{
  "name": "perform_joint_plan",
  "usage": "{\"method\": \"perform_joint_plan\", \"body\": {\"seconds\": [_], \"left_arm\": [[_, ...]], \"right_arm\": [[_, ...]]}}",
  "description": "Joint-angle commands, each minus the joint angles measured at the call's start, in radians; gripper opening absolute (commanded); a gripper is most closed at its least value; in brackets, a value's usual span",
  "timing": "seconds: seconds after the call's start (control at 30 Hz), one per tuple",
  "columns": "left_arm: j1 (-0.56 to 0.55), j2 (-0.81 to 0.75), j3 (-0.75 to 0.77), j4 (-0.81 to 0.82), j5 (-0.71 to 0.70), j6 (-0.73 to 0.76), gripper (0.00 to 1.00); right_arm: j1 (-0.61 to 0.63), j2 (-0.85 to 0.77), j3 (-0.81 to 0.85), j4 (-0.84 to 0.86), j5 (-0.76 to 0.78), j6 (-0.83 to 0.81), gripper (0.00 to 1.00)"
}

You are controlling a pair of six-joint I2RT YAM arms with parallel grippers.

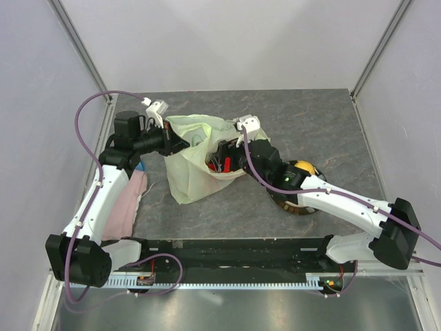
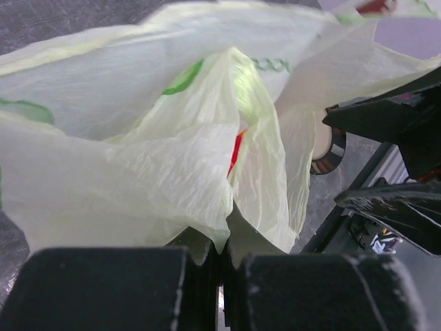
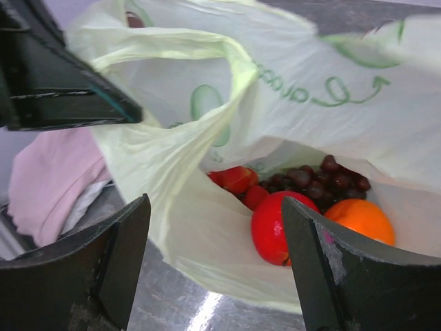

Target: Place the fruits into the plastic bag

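The pale yellow-green plastic bag [image 1: 196, 155] lies open in the middle of the table. My left gripper [image 1: 180, 143] is shut on the bag's left edge [image 2: 138, 158], and the film is pinched between its fingertips [image 2: 224, 258]. My right gripper [image 1: 224, 160] is open and empty at the bag's mouth [image 3: 217, 255]. Inside the bag I see a red apple [image 3: 275, 224], an orange [image 3: 362, 217], dark grapes [image 3: 324, 179] and small red fruits [image 3: 238, 178]. A yellow lemon [image 1: 303, 167] sits outside the bag, behind my right arm.
A dark-rimmed plate [image 1: 296, 208] lies under my right forearm, with the lemon on it. A pink cloth [image 1: 124, 203] lies at the left beside my left arm and also shows in the right wrist view [image 3: 48, 179]. White walls enclose the table.
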Motion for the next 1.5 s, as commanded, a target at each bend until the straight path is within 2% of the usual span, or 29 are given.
{"method": "perform_joint_plan", "body": {"seconds": [0.0, 0.3, 0.4, 0.43, 0.6, 0.8, 0.9, 1.17, 1.3, 1.47], "left_arm": [[0.001, -0.009, 0.005, 0.023, 0.027, -0.022, 0.02], [0.001, -0.021, 0.006, 0.023, 0.025, -0.022, 0.02], [0.001, -0.026, 0.006, 0.023, 0.021, -0.019, 0.02], [0.001, -0.027, 0.006, 0.023, 0.019, -0.019, 0.02], [0.001, -0.024, 0.008, 0.02, 0.024, -0.019, 0.02], [0.0, -0.018, 0.008, 0.019, 0.027, -0.02, 0.02], [0.001, -0.021, 0.009, 0.019, 0.024, -0.019, 0.02], [0.001, -0.026, 0.008, 0.019, 0.022, -0.019, 0.02], [0.001, -0.023, 0.009, 0.02, 0.028, -0.02, 0.02], [0.0, -0.023, 0.009, 0.02, 0.03, -0.02, 0.02]], "right_arm": [[0.012, -0.066, -0.01, 0.041, -0.154, -0.048, 0.84], [0.013, -0.181, -0.012, -0.032, -0.208, -0.037, 0.84], [0.01, -0.286, -0.041, -0.034, -0.162, -0.03, 0.84], [0.006, -0.312, -0.047, -0.041, -0.086, -0.022, 0.84], [-0.138, -0.431, -0.006, -0.191, 0.016, 0.01, 0.84], [-0.344, -0.393, 0.083, -0.423, 0.08, 0.062, 0.84], [-0.462, -0.348, 0.094, -0.485, 0.016, 0.098, 0.84], [-0.821, -0.349, -0.029, -0.494, -0.148, 0.148, 0.85], [-0.901, -0.327, -0.076, -0.509, -0.174, 0.136, 0.86], [-0.912, -0.288, -0.11, -0.549, -0.104, 0.101, 0.87]]}}
